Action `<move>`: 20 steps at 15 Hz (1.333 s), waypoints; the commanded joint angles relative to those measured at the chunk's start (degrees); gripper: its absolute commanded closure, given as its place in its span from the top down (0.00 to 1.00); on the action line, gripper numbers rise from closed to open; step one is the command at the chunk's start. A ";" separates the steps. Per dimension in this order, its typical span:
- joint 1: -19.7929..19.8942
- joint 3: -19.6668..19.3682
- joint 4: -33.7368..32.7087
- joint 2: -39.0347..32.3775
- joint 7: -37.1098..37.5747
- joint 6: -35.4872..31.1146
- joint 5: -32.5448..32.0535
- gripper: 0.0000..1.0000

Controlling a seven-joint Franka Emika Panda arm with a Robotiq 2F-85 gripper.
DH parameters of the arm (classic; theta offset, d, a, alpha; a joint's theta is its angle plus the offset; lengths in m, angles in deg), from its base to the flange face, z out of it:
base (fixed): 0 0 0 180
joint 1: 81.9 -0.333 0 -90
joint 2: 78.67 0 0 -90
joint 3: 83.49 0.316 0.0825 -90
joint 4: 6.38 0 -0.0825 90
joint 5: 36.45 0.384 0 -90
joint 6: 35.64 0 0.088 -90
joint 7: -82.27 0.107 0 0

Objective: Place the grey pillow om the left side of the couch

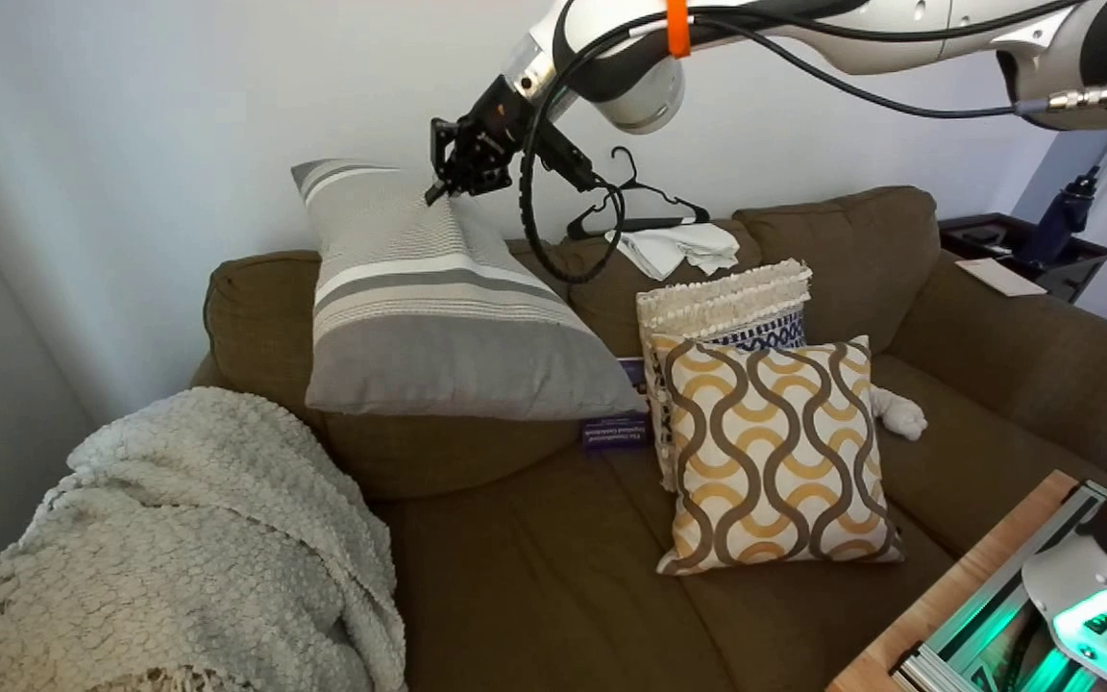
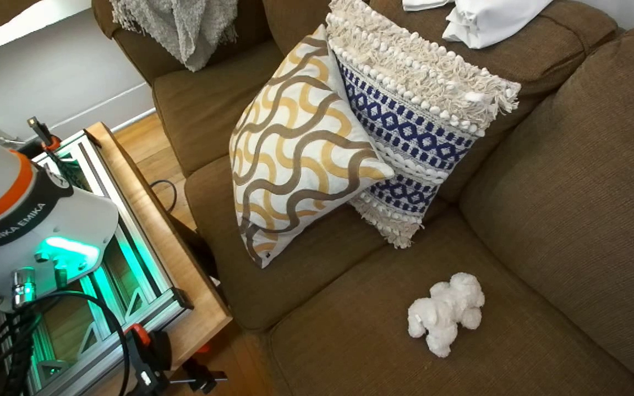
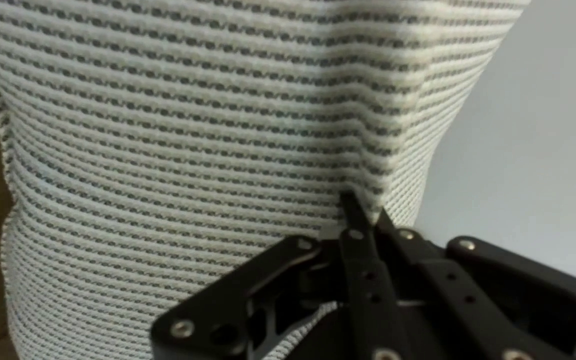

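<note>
The grey pillow (image 1: 457, 360) with paler stripes hangs tilted at the left end of the couch (image 1: 515, 577), in front of its back and above the seat. I cannot tell whether it touches the couch back. My gripper (image 1: 436, 192) is at the pillow's upper part. In the wrist view, the gripper (image 3: 366, 209) has its fingers close together on a pinched fold of the pillow (image 3: 168, 150), which fills most of that view. The couch (image 2: 581, 181) also shows in an exterior view, where the grey pillow and gripper are out of view.
The ogee-patterned pillow (image 1: 770, 452) leans on a fringed blue-and-white pillow (image 1: 765, 332) mid-couch. A cream blanket (image 1: 217, 538) covers the left arm. A purple book (image 1: 616, 432), black hanger (image 1: 638, 226), white cloth (image 1: 678, 250) and white plush toy (image 2: 446, 313) lie on the couch.
</note>
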 commanded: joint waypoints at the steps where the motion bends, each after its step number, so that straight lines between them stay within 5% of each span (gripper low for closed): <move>1: 0.01 0.45 -0.82 -0.24 -0.86 0.83 0.62 0.04; 3: 0.13 0.70 -1.64 -0.52 -1.47 1.26 0.94 0.01; 12: -11.14 -5.40 -3.39 -6.30 3.79 3.73 -0.08 0.01; 20: -11.48 -5.16 -7.10 -18.80 2.44 8.34 1.17 0.01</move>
